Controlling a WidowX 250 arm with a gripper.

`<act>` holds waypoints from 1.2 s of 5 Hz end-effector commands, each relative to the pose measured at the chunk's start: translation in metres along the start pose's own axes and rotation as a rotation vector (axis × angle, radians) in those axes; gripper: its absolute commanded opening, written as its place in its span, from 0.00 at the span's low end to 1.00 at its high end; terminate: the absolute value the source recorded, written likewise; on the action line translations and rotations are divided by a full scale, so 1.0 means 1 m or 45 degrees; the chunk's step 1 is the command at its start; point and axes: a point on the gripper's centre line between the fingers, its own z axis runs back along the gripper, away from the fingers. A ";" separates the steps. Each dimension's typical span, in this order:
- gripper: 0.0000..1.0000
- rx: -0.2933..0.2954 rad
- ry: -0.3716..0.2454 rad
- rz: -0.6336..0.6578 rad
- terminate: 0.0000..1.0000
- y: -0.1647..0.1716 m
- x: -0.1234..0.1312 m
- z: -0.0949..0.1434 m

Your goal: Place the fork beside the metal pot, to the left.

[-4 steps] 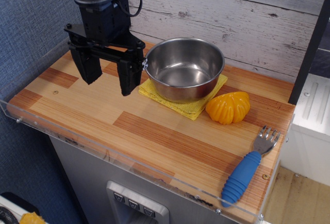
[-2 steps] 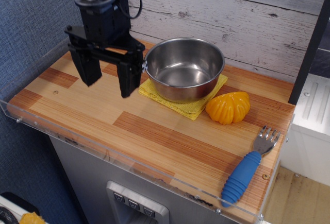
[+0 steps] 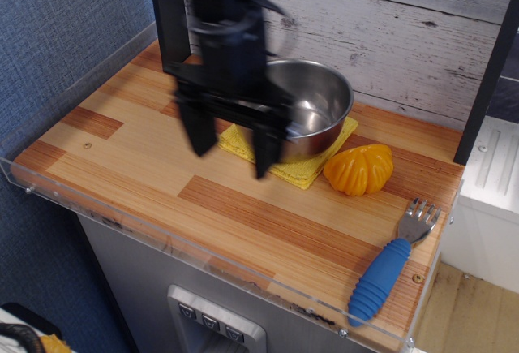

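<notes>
In the single view, the gripper (image 3: pixel 231 148), blurred, hangs in front of the metal pot (image 3: pixel 304 118) at upper centre, its two fingers spread apart and empty. The fork (image 3: pixel 391 262) lies at the desk's (image 3: pixel 122 154) lower right corner, well apart. An orange toy fruit (image 3: pixel 359 169) sits between; the yellow cloth (image 3: pixel 312 170) underlies the pot.

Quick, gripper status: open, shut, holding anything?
Gripper: open, empty, motion-blurred in front of the metal pot. The fork lies untouched at the table's right edge.
</notes>
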 end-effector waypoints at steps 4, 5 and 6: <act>1.00 -0.008 -0.171 0.090 0.00 -0.067 0.006 -0.043; 1.00 -0.034 -0.200 0.034 0.00 -0.074 0.012 -0.052; 1.00 -0.023 -0.184 -0.027 0.00 -0.088 0.017 -0.061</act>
